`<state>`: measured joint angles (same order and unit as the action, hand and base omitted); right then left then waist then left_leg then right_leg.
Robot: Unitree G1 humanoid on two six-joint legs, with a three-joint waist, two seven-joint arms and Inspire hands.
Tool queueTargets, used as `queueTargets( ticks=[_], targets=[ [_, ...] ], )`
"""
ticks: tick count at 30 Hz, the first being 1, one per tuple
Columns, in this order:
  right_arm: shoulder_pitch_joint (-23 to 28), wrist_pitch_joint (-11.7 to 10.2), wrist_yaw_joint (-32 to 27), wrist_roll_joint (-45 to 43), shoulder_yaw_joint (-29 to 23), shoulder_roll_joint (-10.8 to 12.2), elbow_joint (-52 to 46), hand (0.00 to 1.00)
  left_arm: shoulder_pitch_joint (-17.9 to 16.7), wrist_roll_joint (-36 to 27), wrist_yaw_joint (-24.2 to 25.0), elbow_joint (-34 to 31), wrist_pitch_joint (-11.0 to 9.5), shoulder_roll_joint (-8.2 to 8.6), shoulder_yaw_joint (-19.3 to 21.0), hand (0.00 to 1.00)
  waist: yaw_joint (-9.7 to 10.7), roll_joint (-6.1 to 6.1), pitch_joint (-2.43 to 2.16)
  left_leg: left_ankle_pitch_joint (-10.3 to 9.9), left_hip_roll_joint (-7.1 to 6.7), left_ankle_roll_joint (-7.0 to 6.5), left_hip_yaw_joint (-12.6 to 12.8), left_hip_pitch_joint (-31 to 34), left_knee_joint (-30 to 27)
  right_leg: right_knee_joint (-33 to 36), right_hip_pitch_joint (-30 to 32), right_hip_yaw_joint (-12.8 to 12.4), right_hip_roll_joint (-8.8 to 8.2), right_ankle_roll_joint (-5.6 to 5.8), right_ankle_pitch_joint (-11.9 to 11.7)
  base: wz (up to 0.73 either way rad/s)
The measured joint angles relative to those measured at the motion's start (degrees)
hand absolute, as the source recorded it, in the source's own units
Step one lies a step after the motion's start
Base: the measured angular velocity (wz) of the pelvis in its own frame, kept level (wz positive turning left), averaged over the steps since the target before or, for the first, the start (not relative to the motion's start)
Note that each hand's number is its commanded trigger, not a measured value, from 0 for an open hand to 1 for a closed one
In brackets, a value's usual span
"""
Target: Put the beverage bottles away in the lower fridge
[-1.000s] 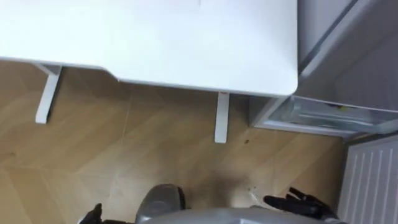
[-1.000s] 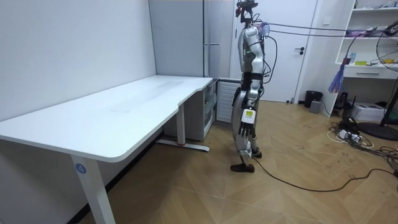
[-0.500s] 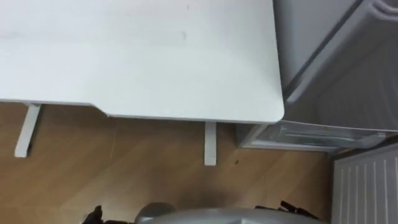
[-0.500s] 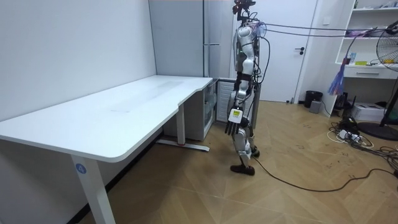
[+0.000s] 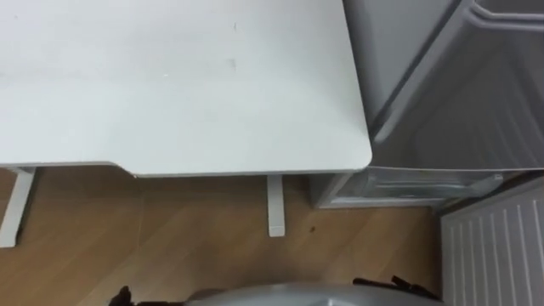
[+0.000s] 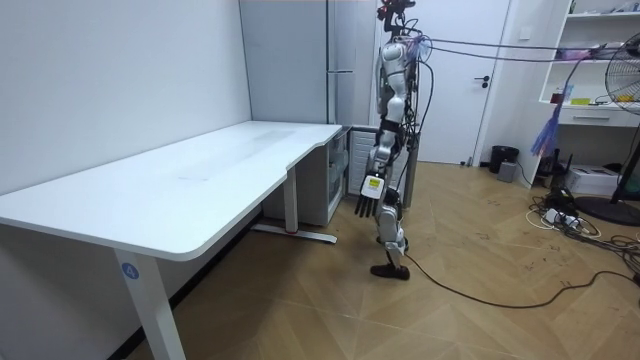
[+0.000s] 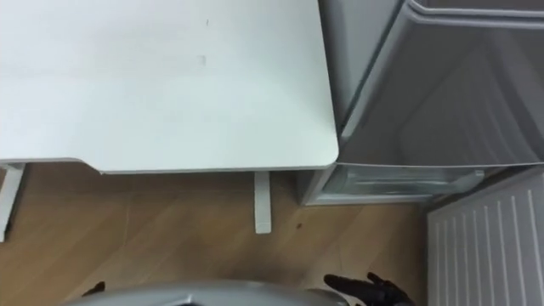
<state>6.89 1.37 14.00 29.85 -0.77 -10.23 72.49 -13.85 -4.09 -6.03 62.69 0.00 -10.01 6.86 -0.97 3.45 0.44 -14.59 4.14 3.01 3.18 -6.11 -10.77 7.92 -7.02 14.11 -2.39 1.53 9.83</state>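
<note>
I stand on the wood floor between the end of the white desk (image 5: pixel 170 85) and the grey fridge (image 5: pixel 442 76), facing them. The fridge's lower part stands open, with a clear-fronted drawer (image 5: pixel 425 183) at floor level. My right hand (image 5: pixel 395 283) shows at the bottom edge, dark fingers relaxed and holding nothing. At the lower left edge is my left hand (image 5: pixel 123 296). In the room view the left hand (image 6: pixel 368 200) hangs by my thigh with straight, empty fingers.
A white ribbed panel (image 5: pixel 493 255) stands at the lower right beside the fridge drawer. A desk leg (image 5: pixel 274 204) rises from the floor ahead of me. In the room view a shelf (image 6: pixel 600 60) and a fan (image 6: pixel 625 90) stand on the right.
The eye view has shifted: desk and fridge now sit lower and closer. In the room view my hanging hand has swung toward the room view's left.
</note>
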Motion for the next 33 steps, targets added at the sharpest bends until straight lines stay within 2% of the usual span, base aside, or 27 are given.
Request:
queueTargets(
  ticks=[4, 7, 10, 12, 14, 18, 21, 25, 29, 33],
  targets=[
    [-1.5, 0.0, -4.4, -4.6, -5.6, -0.1, -1.1, 0.0, 0.2, 0.4, 0.1, 0.2, -0.1, 0.35, 0.0, 0.0, 0.5, -0.37, 0.02, -0.3, 0.21, -0.45, 1.2, -0.2, -0.6, 0.1, -0.2, -0.7, 0.09, 0.08, 0.0, -0.1],
    [0.5, -0.1, -8.5, -8.2, -7.9, -0.2, -10.4, 0.0, 0.3, 1.0, 0.0, 0.2, -0.1, 0.35, 0.0, 0.0, 1.3, -0.96, 0.24, -0.3, 0.28, -0.46, 1.6, -0.6, -0.3, 0.7, 0.0, -1.4, 0.18, 0.17, 0.1, -0.09],
    [1.4, -0.4, -13.2, -10.0, -9.9, -0.6, -19.2, 0.0, 0.3, 1.0, -0.3, 0.0, -0.3, 0.35, 0.8, 0.0, 2.4, -1.2, 0.0, -0.1, 0.22, -0.59, 2.4, -0.7, -0.4, 1.0, 0.9, -3.2, 0.22, 0.28, 0.2, -0.16],
    [1.4, -1.5, -16.1, -13.3, -10.3, -0.7, -25.3, 0.0, 0.1, 1.3, -0.9, -0.5, -0.4, 0.21, 2.2, 0.0, 2.9, -0.93, -0.13, 0.1, 0.22, -0.65, 3.3, -0.5, -0.2, 1.9, 2.0, -3.8, 0.19, 0.27, 0.2, -0.21],
    [1.9, -1.6, -17.6, -17.3, -11.9, -0.7, -30.1, 0.0, -0.2, 1.8, -1.1, -0.7, -0.9, 0.29, 3.3, 0.0, 3.0, -0.6, -0.31, 0.2, 0.21, -0.71, 4.1, -0.8, 0.0, 1.9, 2.3, -4.6, 0.2, 0.26, 0.2, -0.18],
    [5.1, -3.0, -21.0, -25.7, -14.3, -0.8, -41.8, 0.0, -1.3, 4.5, -1.3, -0.8, -0.9, -0.03, 4.7, 0.0, 4.2, -0.14, -0.63, 0.2, 0.1, -0.76, 5.0, -1.2, 0.4, 2.0, 2.2, -6.0, 0.19, 0.33, 0.1, -0.12],
    [7.6, -3.3, -22.6, -28.5, -15.2, -0.8, -50.3, 0.0, -1.6, 7.0, -1.2, -2.3, -0.8, -0.04, 5.4, 0.0, 4.3, 0.17, -0.6, 0.2, 0.16, -0.76, 6.2, -1.1, 0.4, 2.1, 3.0, -6.6, 0.22, 0.33, 0.1, -0.2],
    [7.1, -4.9, -23.8, -30.4, -17.9, -0.8, -53.2, 0.0, -1.6, 7.6, -1.1, -2.8, -0.9, -0.04, 5.8, 0.0, 5.2, 0.24, -0.61, 0.2, 0.15, -0.76, 6.5, -1.4, 0.4, 2.7, 3.2, -7.0, 0.2, 0.34, 0.1, -0.08],
    [6.5, -5.1, -25.5, -30.7, -21.2, -1.0, -53.2, 0.0, -1.6, 7.6, -1.2, -3.0, -0.9, -0.01, 6.6, 0.0, 5.8, 0.17, -0.64, 0.2, 0.14, -0.76, 6.6, -1.5, 0.9, 2.7, 3.5, -7.2, 0.24, 0.34, 0.1, -0.02],
    [6.4, -5.0, -26.3, -29.4, -23.9, -2.9, -52.9, 0.0, -2.0, 7.6, -1.2, -2.9, -0.3, -0.03, 7.3, 0.0, 6.3, 0.38, -0.64, 0.2, 0.14, -0.78, 6.5, -1.4, 1.1, 2.8, 3.6, -7.1, 0.25, 0.34, 0.1, 0.0]
  ],
)
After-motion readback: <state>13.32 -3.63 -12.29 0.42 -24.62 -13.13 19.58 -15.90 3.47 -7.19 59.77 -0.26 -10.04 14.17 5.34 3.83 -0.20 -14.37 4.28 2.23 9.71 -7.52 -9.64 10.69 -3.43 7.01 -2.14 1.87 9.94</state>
